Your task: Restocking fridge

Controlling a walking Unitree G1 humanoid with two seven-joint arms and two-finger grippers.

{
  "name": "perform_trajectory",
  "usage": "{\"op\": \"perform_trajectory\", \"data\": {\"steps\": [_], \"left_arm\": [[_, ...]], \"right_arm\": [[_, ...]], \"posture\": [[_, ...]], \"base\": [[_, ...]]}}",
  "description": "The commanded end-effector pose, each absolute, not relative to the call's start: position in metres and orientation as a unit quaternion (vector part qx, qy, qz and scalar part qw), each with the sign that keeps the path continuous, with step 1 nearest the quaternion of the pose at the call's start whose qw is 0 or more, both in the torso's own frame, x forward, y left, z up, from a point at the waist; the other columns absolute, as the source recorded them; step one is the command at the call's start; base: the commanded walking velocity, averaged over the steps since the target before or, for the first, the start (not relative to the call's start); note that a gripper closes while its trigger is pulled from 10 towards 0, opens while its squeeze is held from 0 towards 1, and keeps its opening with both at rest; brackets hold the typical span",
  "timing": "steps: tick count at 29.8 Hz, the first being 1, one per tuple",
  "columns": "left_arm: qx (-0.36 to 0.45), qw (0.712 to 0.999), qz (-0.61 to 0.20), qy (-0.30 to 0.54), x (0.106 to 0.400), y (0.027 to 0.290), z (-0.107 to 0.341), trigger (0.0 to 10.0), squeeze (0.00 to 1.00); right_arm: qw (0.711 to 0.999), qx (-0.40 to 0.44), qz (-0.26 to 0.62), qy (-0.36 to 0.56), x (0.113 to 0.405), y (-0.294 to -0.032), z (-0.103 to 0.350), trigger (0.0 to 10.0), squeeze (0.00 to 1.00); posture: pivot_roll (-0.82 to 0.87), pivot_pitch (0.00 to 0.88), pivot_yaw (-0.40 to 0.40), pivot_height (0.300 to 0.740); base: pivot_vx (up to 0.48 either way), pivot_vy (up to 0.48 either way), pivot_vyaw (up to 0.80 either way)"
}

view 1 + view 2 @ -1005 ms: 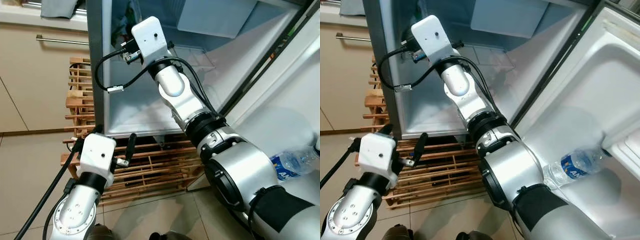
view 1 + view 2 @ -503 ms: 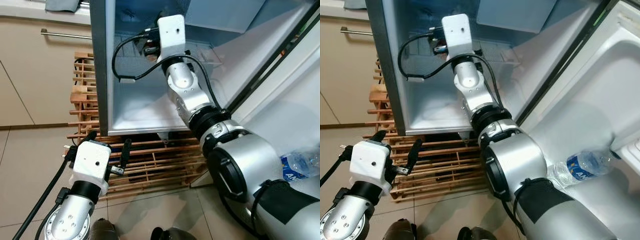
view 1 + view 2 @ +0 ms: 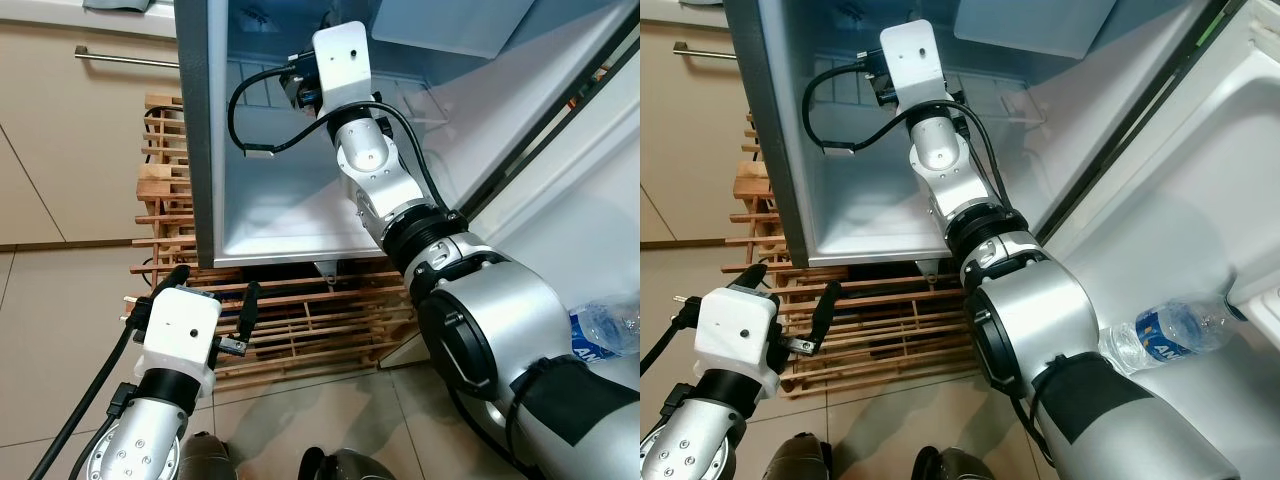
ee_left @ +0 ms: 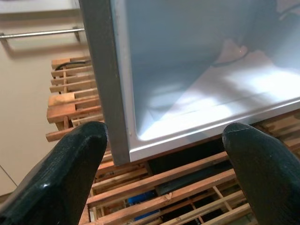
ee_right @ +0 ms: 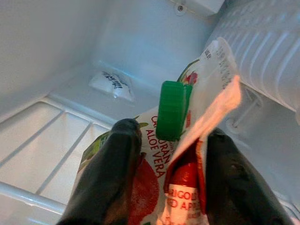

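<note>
In the left eye view the right arm reaches up into the open fridge [image 3: 270, 190], its wrist at the upper middle of the frame; the step in hand looks like carrying an item in to shelve it. The left hand [image 3: 210, 305] hangs at the lower left, fingers apart and holding nothing, in front of a wooden rack [image 3: 300, 320].

The right eye view adds a water bottle [image 3: 1165, 332] lying in the door at the lower right.

The left wrist view looks past spread black fingers [image 4: 70, 173] at the fridge's bottom corner.

In the right wrist view the right hand [image 5: 166, 164] is clamped on a juice pouch [image 5: 187, 140] with a green cap [image 5: 171, 110], held over a wire shelf [image 5: 56, 136]. Next, I judge, it must lower the pouch onto that shelf and let go.
</note>
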State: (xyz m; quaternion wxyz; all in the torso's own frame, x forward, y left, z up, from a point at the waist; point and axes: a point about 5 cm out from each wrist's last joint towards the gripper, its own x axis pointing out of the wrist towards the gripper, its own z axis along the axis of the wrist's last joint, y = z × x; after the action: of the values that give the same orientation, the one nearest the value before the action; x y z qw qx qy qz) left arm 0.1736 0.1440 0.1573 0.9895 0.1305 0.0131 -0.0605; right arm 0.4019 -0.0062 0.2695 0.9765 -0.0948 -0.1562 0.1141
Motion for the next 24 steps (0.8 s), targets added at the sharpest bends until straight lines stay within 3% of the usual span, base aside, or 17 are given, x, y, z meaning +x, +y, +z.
{"op": "perform_trajectory", "data": {"steps": [1, 18, 24], "left_arm": [[0.126, 0.99, -0.067, 0.006, 0.172, 0.139, 0.161, 10.0, 0.0], [0.132, 0.988, -0.077, 0.004, 0.18, 0.134, 0.159, 10.0, 0.0], [0.133, 0.988, -0.079, 0.003, 0.183, 0.133, 0.158, 10.0, 0.0]], "right_arm": [[0.982, -0.104, 0.097, -0.126, 0.406, -0.015, 0.259, 10.0, 1.0], [0.97, -0.133, 0.081, -0.187, 0.403, -0.006, 0.293, 10.0, 1.0], [0.975, -0.094, 0.099, -0.173, 0.404, -0.006, 0.289, 10.0, 1.0]], "posture": [[0.41, 0.197, -0.235, 0.74], [0.39, 0.189, -0.237, 0.74], [0.37, 0.178, -0.242, 0.74]], "base": [[0.0, 0.0, 0.0], [0.0, 0.0, 0.0], [0.0, 0.0, 0.0]]}}
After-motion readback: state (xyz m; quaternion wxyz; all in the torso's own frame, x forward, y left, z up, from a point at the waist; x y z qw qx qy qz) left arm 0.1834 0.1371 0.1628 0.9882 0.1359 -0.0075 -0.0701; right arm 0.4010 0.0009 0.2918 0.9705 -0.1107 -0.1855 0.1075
